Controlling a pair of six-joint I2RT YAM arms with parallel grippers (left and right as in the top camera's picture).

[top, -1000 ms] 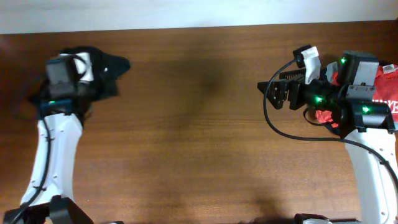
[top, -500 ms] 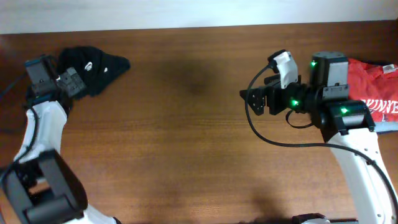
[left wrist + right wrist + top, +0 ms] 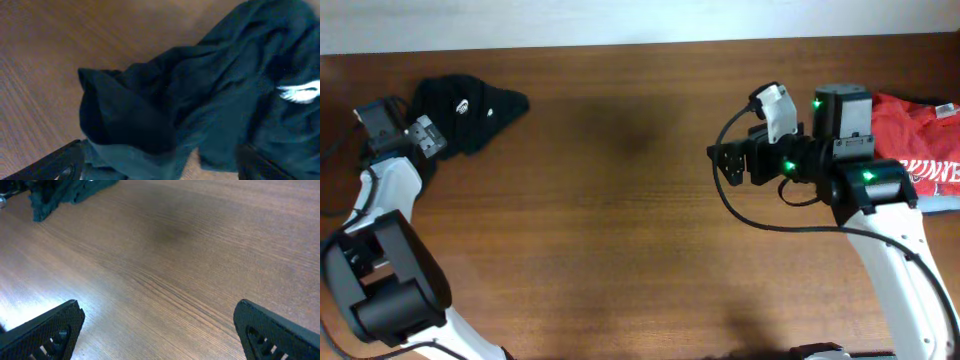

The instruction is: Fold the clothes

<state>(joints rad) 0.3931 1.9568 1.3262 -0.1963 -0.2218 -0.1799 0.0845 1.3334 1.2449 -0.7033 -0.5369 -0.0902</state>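
Note:
The black T-shirt (image 3: 470, 108) lies crumpled at the table's far left, with a small white mark on top. It fills much of the left wrist view (image 3: 200, 90). My left gripper (image 3: 430, 140) is at the shirt's left edge, low over it. Its jaws (image 3: 160, 167) are wide open with a fold of black fabric lying below them. My right gripper (image 3: 723, 165) is open and empty over bare table right of centre (image 3: 160, 330), far from the shirt. The shirt shows small at the top left of the right wrist view (image 3: 60, 195).
A red shirt with white lettering (image 3: 925, 150) lies at the far right edge, behind my right arm. The brown wooden table (image 3: 610, 220) stretches between the arms. The table's back edge runs along the top (image 3: 640, 42).
My left arm swung off the shirt to its left side and now points at it. My right arm moved left, uncovering the red shirt. Little moved in the last half second.

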